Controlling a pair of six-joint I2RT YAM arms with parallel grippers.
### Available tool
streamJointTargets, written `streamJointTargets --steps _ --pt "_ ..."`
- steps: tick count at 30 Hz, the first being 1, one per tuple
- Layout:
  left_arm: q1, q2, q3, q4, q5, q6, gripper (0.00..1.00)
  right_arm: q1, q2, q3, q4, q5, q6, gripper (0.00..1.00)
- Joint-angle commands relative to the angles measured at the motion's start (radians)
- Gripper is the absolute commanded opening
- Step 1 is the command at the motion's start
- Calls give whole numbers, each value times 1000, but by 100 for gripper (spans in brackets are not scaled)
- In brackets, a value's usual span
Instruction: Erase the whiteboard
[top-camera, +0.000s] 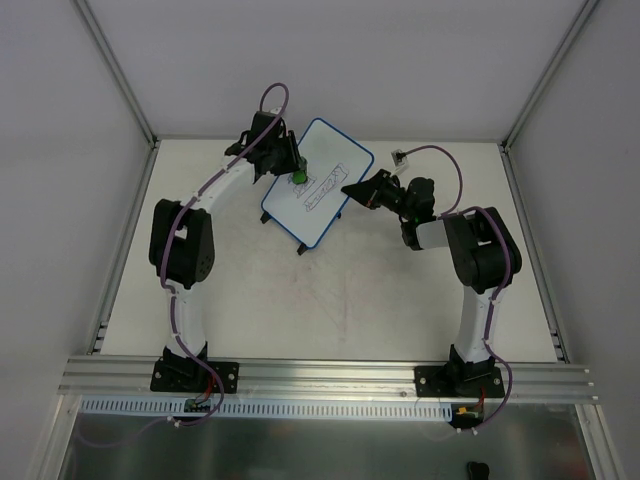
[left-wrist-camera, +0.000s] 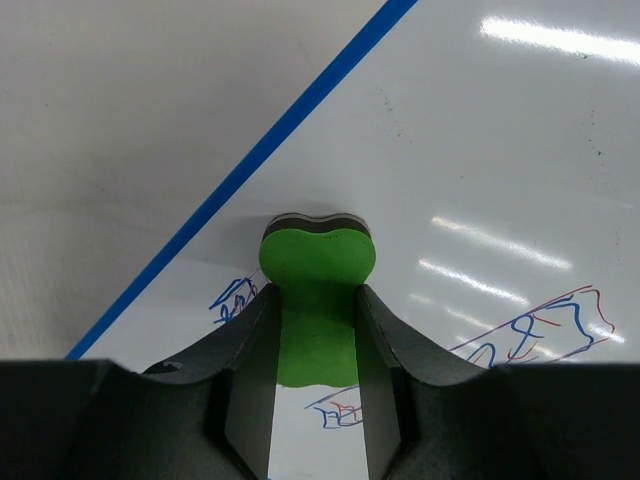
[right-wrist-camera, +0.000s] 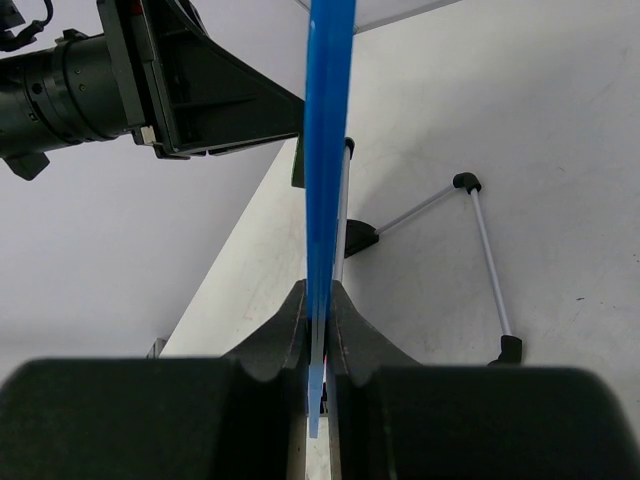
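Observation:
The whiteboard (top-camera: 318, 180) lies tilted at the table's back middle, white with a blue rim and blue and red scribbles (left-wrist-camera: 540, 335). My left gripper (top-camera: 297, 172) is shut on a green eraser (left-wrist-camera: 317, 300) whose tip presses on the board near its left rim (left-wrist-camera: 290, 120). More scribbles (left-wrist-camera: 235, 298) show beside the eraser. My right gripper (top-camera: 352, 192) is shut on the board's right edge, seen edge-on as a blue strip (right-wrist-camera: 325, 180) between the fingers. The board's wire stand with black feet (right-wrist-camera: 466, 183) shows beneath.
Grey enclosure walls and metal posts (top-camera: 120, 75) ring the table. A small white connector with a cable (top-camera: 400, 156) sits on my right arm's wrist. An aluminium rail (top-camera: 320, 375) runs along the near edge by the arm bases.

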Motion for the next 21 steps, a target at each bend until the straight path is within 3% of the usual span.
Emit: streamJointTargets --steps 1,9,21 --pt "-2 11 -26 44 -16 10 0 16 -14 10 56 -16 -53 0" --pt "14 0 -128 62 -51 -6 0 16 -12 10 56 -16 -53 0" --pt "60 -96 -375 99 -143 -163 0 17 -15 10 56 -18 -53 0"
